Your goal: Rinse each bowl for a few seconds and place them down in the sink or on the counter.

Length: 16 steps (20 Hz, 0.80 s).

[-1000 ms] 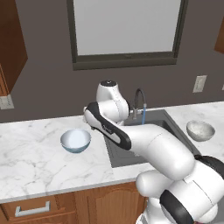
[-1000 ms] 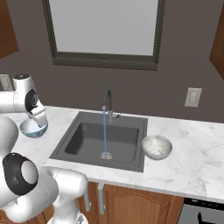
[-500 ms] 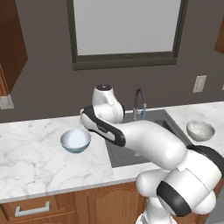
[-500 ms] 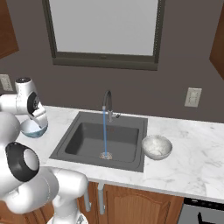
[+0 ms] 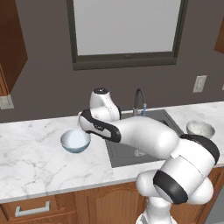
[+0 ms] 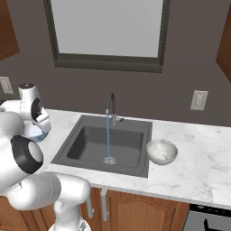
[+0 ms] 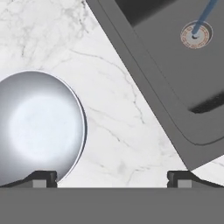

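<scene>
Blue bowl [image 7: 39,127] sits at left of the hand frame on the counter [image 7: 118,131]; end effector [image 7: 112,177] spread wide, empty.

No readable text anywhere here

Looked over every surface, nothing carries a label, brand, number or sign that can be made out in any of the three views.

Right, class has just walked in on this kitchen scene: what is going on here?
The robot's open hand hangs over the counter beside the light blue bowl, holding nothing. That bowl sits left of the sink; the speckled bowl sits on the counter to the right. Water runs from the faucet into the basin. Neither bowl is under it.
</scene>
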Available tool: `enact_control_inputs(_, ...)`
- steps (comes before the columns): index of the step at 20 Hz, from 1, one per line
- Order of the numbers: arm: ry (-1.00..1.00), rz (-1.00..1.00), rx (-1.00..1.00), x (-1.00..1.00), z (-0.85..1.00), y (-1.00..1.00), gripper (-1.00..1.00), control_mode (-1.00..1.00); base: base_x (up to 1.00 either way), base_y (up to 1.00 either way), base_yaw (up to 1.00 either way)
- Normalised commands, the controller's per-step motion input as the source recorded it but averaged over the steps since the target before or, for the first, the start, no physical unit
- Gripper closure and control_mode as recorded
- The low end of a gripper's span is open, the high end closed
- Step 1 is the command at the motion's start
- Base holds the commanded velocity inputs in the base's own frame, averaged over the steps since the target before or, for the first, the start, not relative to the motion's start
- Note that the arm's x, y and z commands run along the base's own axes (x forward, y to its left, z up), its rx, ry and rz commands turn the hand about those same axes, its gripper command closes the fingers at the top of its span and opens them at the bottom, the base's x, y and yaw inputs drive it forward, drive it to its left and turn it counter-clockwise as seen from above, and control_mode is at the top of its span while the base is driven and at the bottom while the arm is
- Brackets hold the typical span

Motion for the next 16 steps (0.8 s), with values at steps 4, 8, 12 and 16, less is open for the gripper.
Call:
enact_control_inputs(4,0.00,0.03,0.00,0.17,-0.23,0.08,-1.00,-1.00,0.00,0.00,0.00)
enact_control_inputs(8,0.00,0.03,0.00,0.15,-0.21,0.09,-1.00,-1.00,0.00,0.00,0.00)
enact_control_inputs(12,0.00,0.03,0.00,0.14,-0.21,0.06,-1.00,-1.00,0.00,0.00,0.00)
enact_control_inputs(16,0.00,0.03,0.00,0.16,-0.20,0.07,-1.00,-1.00,0.00,0.00,0.00)
